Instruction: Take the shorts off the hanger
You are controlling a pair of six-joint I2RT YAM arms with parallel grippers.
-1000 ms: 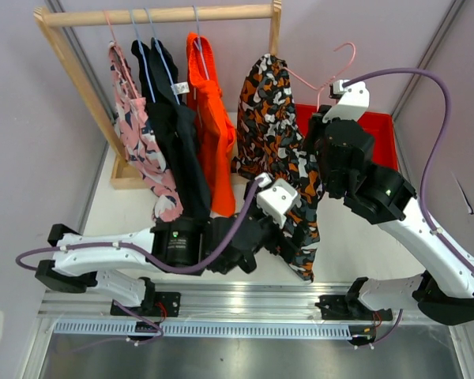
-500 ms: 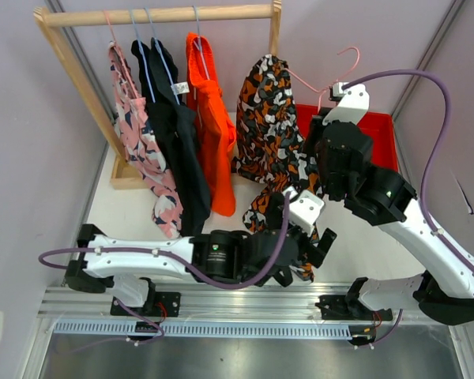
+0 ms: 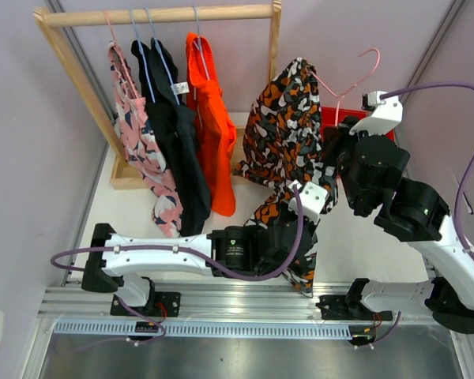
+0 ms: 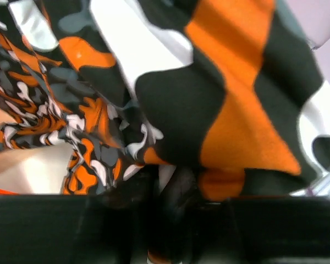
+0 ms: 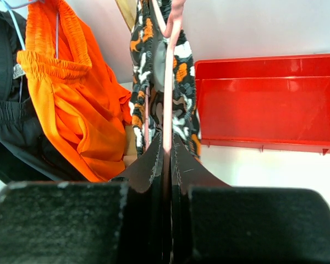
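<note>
Two sets of fingers are at the shorts. Your right fingers are pinched tight on the thin wire of the pink hanger, with no gap between them. They hold it up in the air, off the rack and to the right of it. The hook at the top points up and is free in the air. The shorts hang on that hanger, all bunched up. Their orange, black and white cloth drops down over the table.

Your left arm lies low along the near side of the table. It reaches across to the bottom part of the shorts. In the left wrist view the cloth fills almost the whole picture and runs down into the narrow gap at your left fingers. It is dark and blurry there, so you cannot tell if those fingers have really caught the cloth.

Four other clothes hang on the rack: a flowery one, two black ones and an orange one. A red bin sits on the table behind the shorts, on the right side.
</note>
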